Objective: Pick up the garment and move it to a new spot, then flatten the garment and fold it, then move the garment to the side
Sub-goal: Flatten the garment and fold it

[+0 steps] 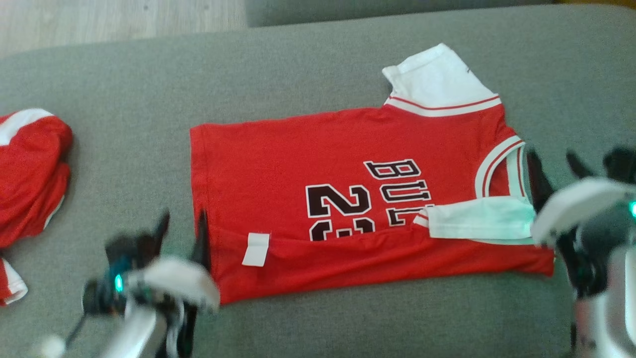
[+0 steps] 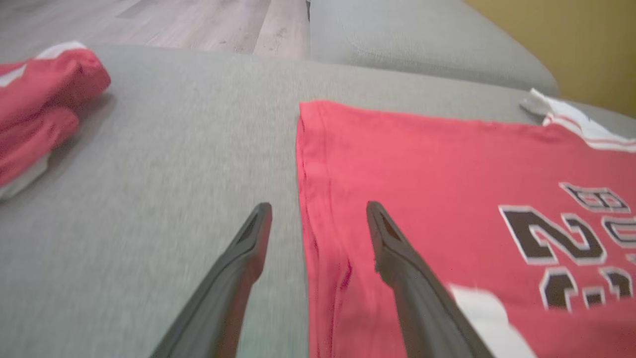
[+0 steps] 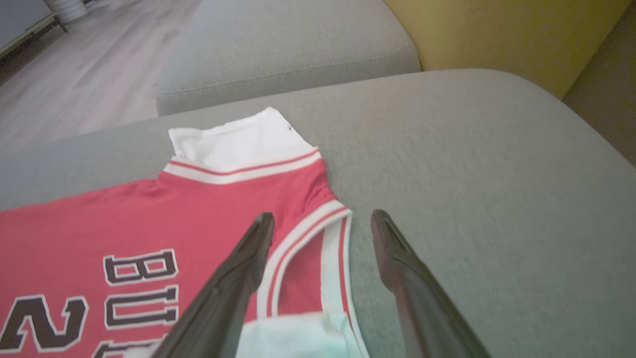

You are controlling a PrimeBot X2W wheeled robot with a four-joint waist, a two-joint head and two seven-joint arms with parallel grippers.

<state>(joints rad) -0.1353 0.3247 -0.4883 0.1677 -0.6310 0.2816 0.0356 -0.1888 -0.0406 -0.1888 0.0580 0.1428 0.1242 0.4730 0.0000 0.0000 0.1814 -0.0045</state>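
**Head view.** The red jersey (image 1: 348, 199) lies flat in the middle of the grey sofa cushion (image 1: 298, 64). Its near long edge is turned up over the front, and one white sleeve (image 1: 477, 221) is tucked in at 4 o'clock. The other white sleeve (image 1: 437, 74) sticks out at 1 o'clock. So I think you are in the folding step, with one fold laid down. Your left end effector (image 1: 183, 219) sits at 7 o'clock by the hem. Your right end effector (image 1: 552, 161) sits at 3 o'clock by the neck. Both are wide open and hold nothing. A second red garment (image 1: 30, 169) lies bunched up at 9 o'clock.

**Left wrist view.** The two long dark fingers of the left end effector (image 2: 318, 211) stand spread apart, one on each side of the hem (image 2: 303, 199). The cloth looks thin, soft and smooth. The cushion looks rougher and woven.

**Right wrist view.** The right end effector (image 3: 323, 219) is spread wide over the striped neck trim (image 3: 308, 233). The trim is a curved band of white and red. The letters (image 3: 141, 266) are black with white edges.

Next, I think you need to reach to the far edge at 12 o'clock, pinch it at both ends and bring it toward you. Soft cloth slips and bunches, so pinch only the top layer.
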